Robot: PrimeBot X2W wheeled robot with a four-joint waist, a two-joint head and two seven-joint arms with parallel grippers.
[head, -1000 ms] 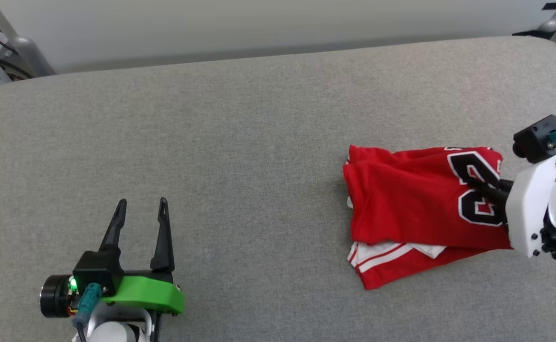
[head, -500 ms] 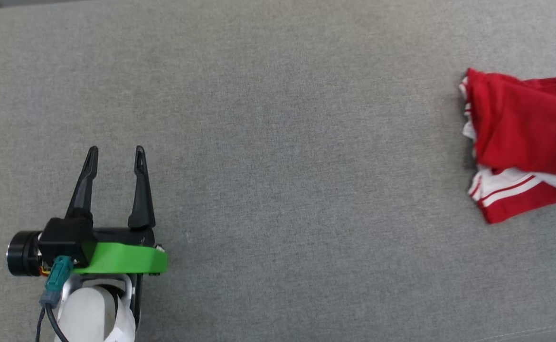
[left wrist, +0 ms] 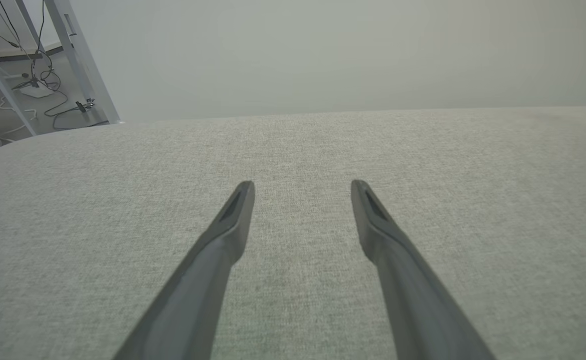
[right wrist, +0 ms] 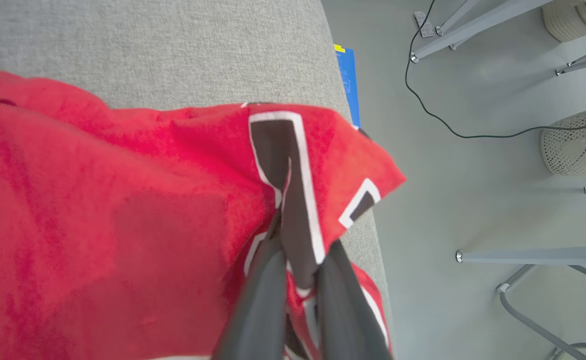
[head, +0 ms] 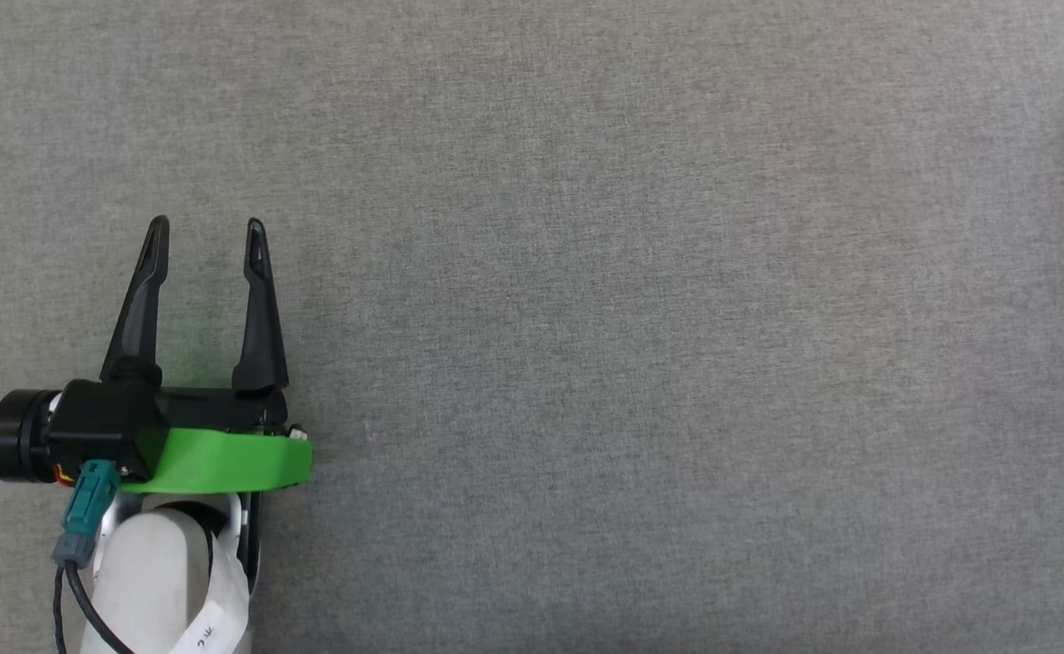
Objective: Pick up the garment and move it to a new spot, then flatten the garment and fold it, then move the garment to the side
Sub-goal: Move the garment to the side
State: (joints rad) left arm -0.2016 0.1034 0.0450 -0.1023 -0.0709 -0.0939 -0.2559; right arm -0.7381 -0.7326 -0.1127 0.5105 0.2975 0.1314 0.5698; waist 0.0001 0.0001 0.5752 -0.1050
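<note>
**Right gripper pinching the shirt at the edge of the grey surface, left gripper idle**

Nearest the wrist camera, the right gripper (right wrist: 300, 245) has its jaws drawn narrow on a fold of the shirt (right wrist: 122, 210), pinching it at the dark, white-outlined print. The rest of the red cloth spreads away over the grey padded surface (right wrist: 172, 45). One printed corner shows past that surface's side edge, with bare floor (right wrist: 473, 210) and a black cable (right wrist: 453, 132) beyond. In the head view the left gripper (head: 207, 223) hovers over bare grey fabric with its jaws wide and empty, well apart from the shirt. This looks like the step of moving the shirt aside, though the fold itself cannot be judged here. The next move calls for settling the cloth fully on the surface, clear of the edge, then letting go without dragging the layers.
</note>
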